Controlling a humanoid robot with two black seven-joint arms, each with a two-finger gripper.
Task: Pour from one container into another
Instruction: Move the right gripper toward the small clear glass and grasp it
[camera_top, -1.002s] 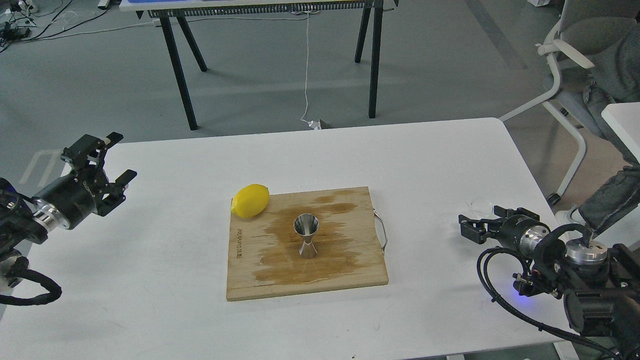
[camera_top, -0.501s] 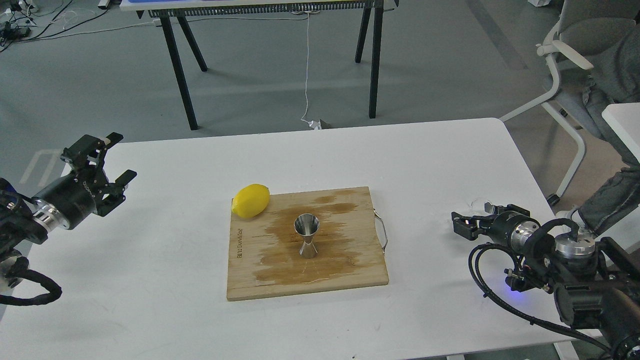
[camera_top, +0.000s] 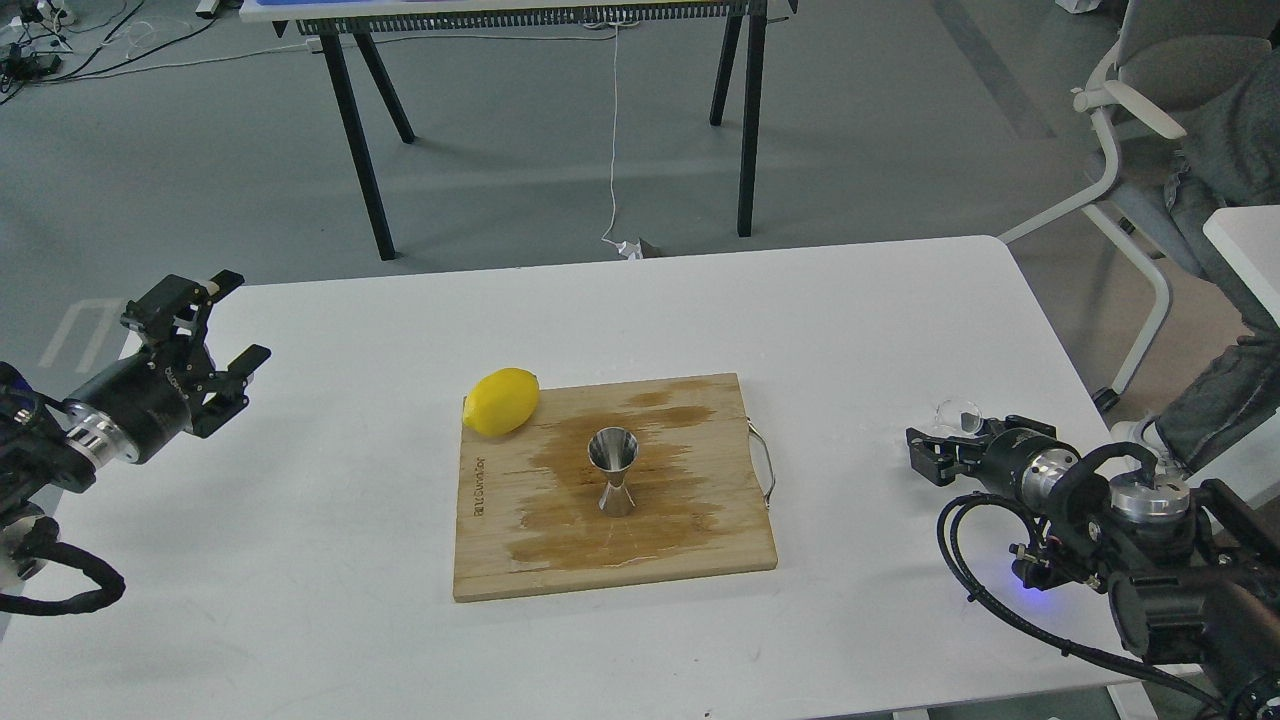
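The steel jigger (camera_top: 612, 470) stands upright in the middle of the wet wooden cutting board (camera_top: 520, 555). The small clear glass cup (camera_top: 958, 414) sits at the table's right side, right at my right gripper (camera_top: 932, 455). That gripper is dark and seen from the side, and I cannot tell whether its fingers hold the cup. My left gripper (camera_top: 228, 322) hovers over the table's left edge, far from the board, open with nothing between its fingers.
A yellow lemon (camera_top: 502, 401) rests on the board's far left corner. The board has a metal handle (camera_top: 765, 466) on its right side. An office chair (camera_top: 1140, 120) with a seated person stands beyond the white table's (camera_top: 860, 300) right edge.
My right gripper slid left along the table by the cup, then settled; the cup's rim shows more clearly now. The left gripper shifted very slightly down and left.
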